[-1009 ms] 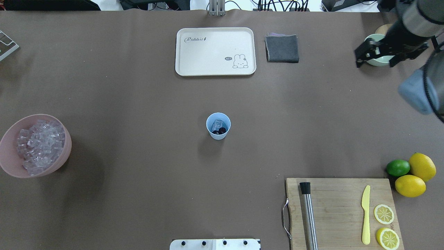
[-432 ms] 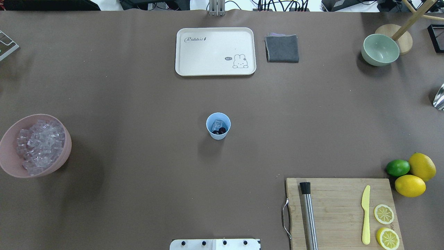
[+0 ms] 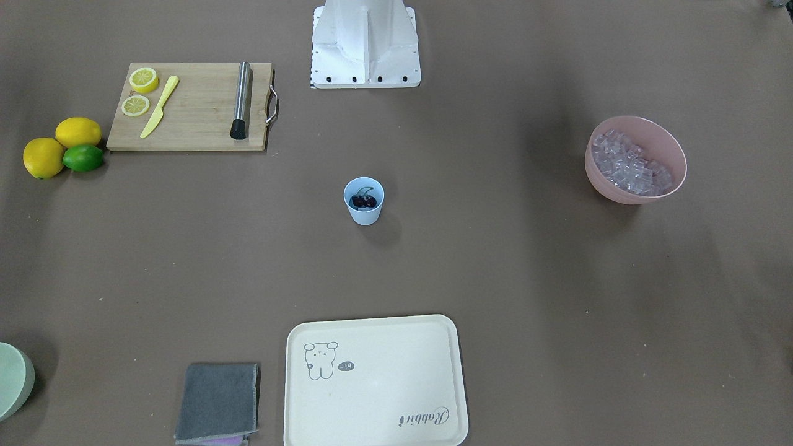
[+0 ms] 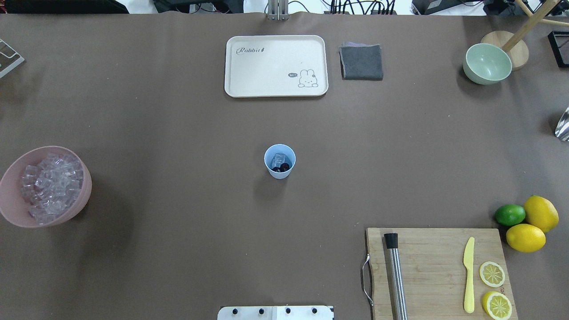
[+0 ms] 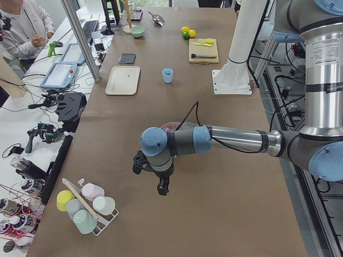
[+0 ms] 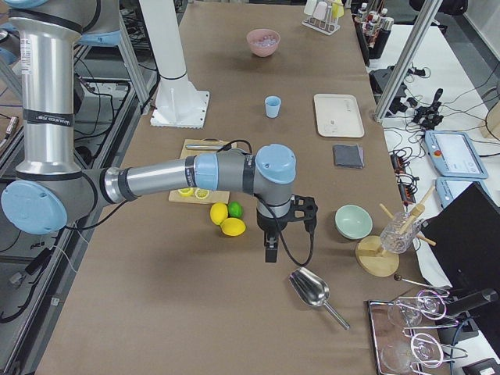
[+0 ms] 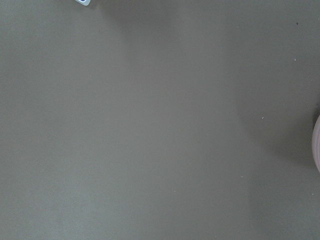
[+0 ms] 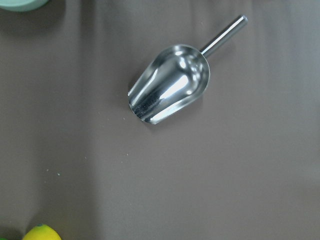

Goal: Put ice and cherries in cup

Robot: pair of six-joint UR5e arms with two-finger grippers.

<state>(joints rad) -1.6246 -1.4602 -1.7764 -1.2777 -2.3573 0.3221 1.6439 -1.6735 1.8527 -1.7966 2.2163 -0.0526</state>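
Blue cup (image 4: 280, 174) at table centre, holding ice (image 4: 278, 158) and cherries (image 4: 282, 167). Looks finished. Left gripper (image 5: 153, 175) out by the left edge, right gripper (image 6: 283, 234) by the right edge, neither clearly nearer. Can't tell whether either is open or closed.

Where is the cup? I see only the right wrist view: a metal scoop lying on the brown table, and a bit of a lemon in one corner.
Observer: The light blue cup stands upright in the middle of the table, far from your scoop.
Operator: What is inside it?
Observer: A pair of dark cherries and some clear ice.
Operator: Is there more ice somewhere?
Observer: Yes. A pink bowl on the robot's left side of the table holds many ice cubes.
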